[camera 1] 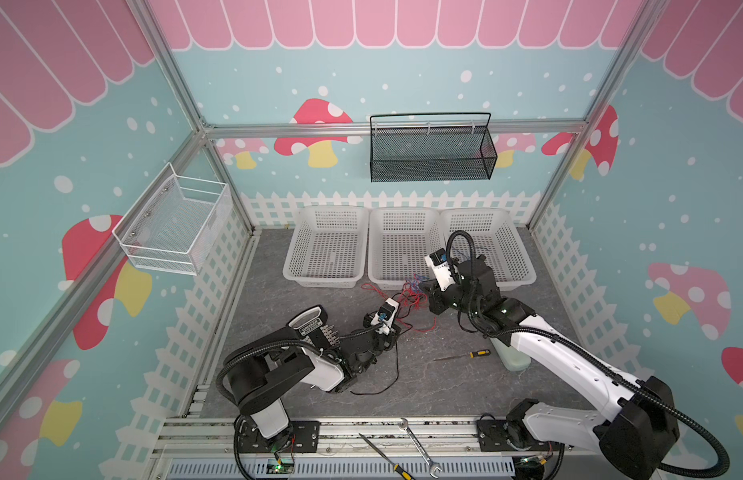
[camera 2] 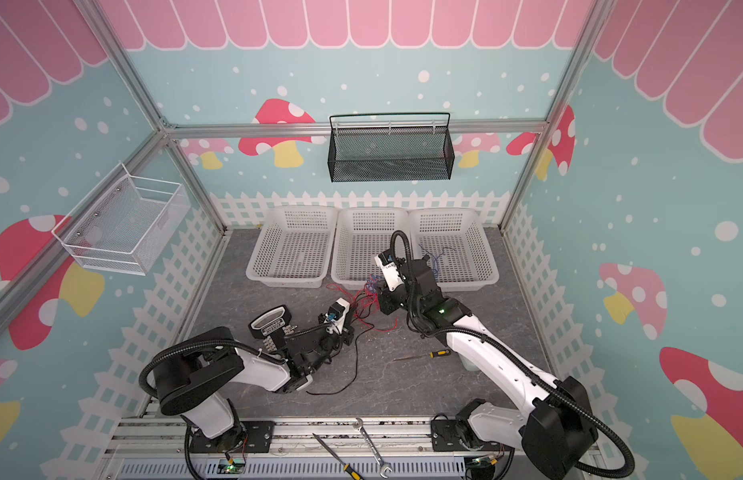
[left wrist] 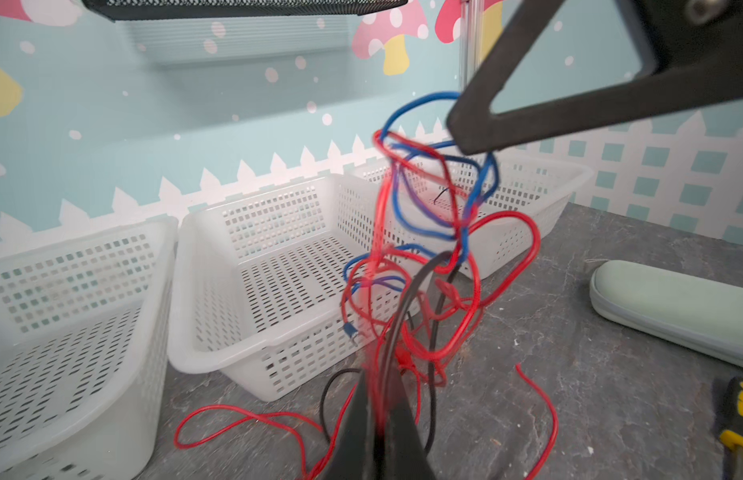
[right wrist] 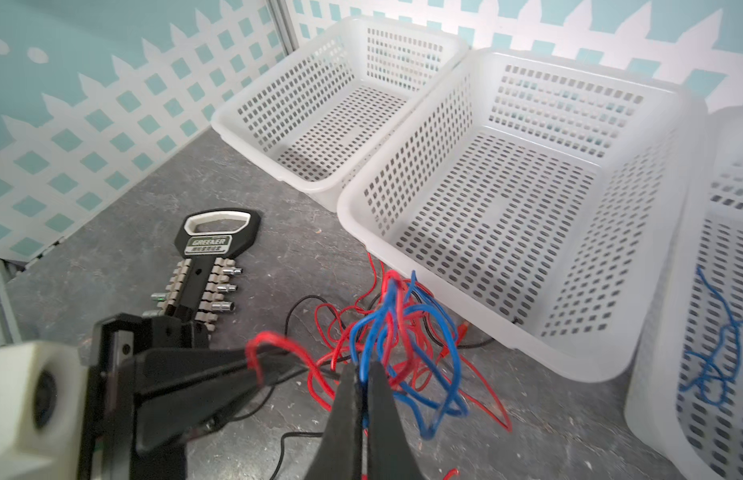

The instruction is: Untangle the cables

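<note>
1. On the left wall hangs 1 white wire basket [camera 1: 174,224]. On the back wall hangs 1 black mesh basket [camera 1: 432,153].
2. 3 white baskets stand side by side at the back of the gray table [camera 1: 444,386]: the left basket [camera 1: 326,283], the middle basket [camera 1: 403,212] and the right basket [camera 1: 521,253].
3. On the table, from the left, lie 1 black tool holder [camera 1: 313,324] with silver bits, the cables [camera 1: 411,293], 1 screwdriver [camera 1: 473,354] and 1 green case [camera 1: 515,359]. On the front rail lie 1 more screwdriver [camera 1: 386,457] and 1 wrench [camera 1: 419,446].
4. The cables come in 3 colors: red, blue and black. They make 1 messy bunch just in front of the middle basket, between the 2 grippers.
5. The right wrist view and a top view show 1 blue cable [right wrist: 714,361] [camera 2: 434,255] lying by itself in the right basket. The left wrist view shows the long side of the green case, but in both top views the right arm covers most of it.
6. The left gripper [left wrist: 376,386] is pressed together. It pinches red and black strands low on the bunch.
7. The right gripper [right wrist: 363,374] is pressed together too. It pinches blue strands at the top of the bunch and holds them up off the table.
</note>
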Motion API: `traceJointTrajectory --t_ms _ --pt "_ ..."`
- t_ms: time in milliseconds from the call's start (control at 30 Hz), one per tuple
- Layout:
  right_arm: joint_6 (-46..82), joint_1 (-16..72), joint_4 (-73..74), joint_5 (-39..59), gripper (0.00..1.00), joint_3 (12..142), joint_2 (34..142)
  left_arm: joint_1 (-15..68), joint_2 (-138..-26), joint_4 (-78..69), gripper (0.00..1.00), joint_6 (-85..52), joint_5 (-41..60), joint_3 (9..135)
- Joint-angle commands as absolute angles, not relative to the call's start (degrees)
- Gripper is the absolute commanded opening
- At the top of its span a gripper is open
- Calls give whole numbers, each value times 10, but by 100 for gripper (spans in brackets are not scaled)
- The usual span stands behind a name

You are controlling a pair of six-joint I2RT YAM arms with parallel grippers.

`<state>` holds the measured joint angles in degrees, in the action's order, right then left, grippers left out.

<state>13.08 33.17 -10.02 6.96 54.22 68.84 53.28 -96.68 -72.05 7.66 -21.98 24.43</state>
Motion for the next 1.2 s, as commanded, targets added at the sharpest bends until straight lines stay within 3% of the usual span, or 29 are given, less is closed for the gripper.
traceJointTrajectory --t_ms 0,700,833,1000,1167 --pt "103 310 -120 -2 0 561 659 514 -943 -696 0 60 -244 221" --pt "97 271 -163 5 0 541 613 457 -823 -603 0 51 -271 158" --pt "98 267 -182 -41 0 543 611 444 -778 -554 0 61 -299 145" --pt "93 266 -155 21 0 536 612 431 -715 -480 0 45 -264 138" --pt "92 267 -79 191 0 519 628 431 -698 -450 0 40 -207 142"
